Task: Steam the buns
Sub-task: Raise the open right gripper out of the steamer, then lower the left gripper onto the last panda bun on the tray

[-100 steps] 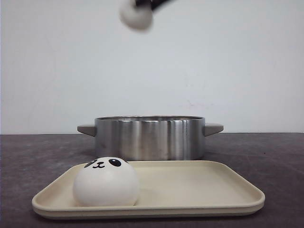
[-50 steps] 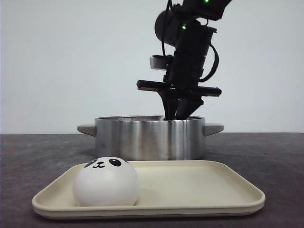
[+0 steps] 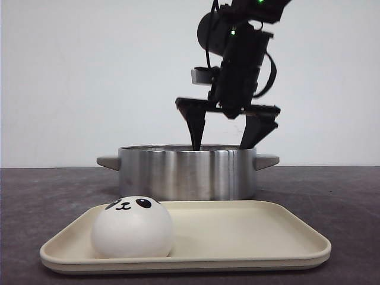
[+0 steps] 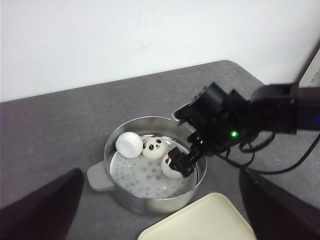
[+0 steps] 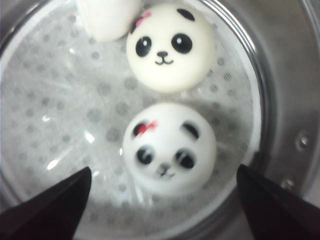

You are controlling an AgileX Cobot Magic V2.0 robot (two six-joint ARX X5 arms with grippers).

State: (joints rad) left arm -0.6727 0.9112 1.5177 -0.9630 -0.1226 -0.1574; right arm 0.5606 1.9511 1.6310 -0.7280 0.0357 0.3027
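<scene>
One panda-faced bun (image 3: 132, 228) sits at the left end of the cream tray (image 3: 255, 237). Three more buns lie inside the steel pot (image 3: 187, 172) on its perforated liner: a plain-looking one (image 4: 129, 144), a face-up one (image 4: 154, 148) and one with a red bow (image 5: 169, 147). My right gripper (image 3: 223, 143) hovers open with its fingertips just inside the pot's rim, directly over the bow bun, fingers apart on either side and not touching it. From the left wrist view it partly hides that bun (image 4: 170, 171). My left gripper (image 4: 160, 200) is open and empty, high above the pot and tray.
The pot has grey side handles (image 3: 108, 161) and stands just behind the tray on the dark tabletop (image 3: 332, 190). A white wall rises behind the table. The table's back corner (image 4: 240, 67) shows in the left wrist view.
The right arm came down with a bun from high above, lowered it into the pot, then spread its fingers and let go. The fingertips now stand just inside the rim.
</scene>
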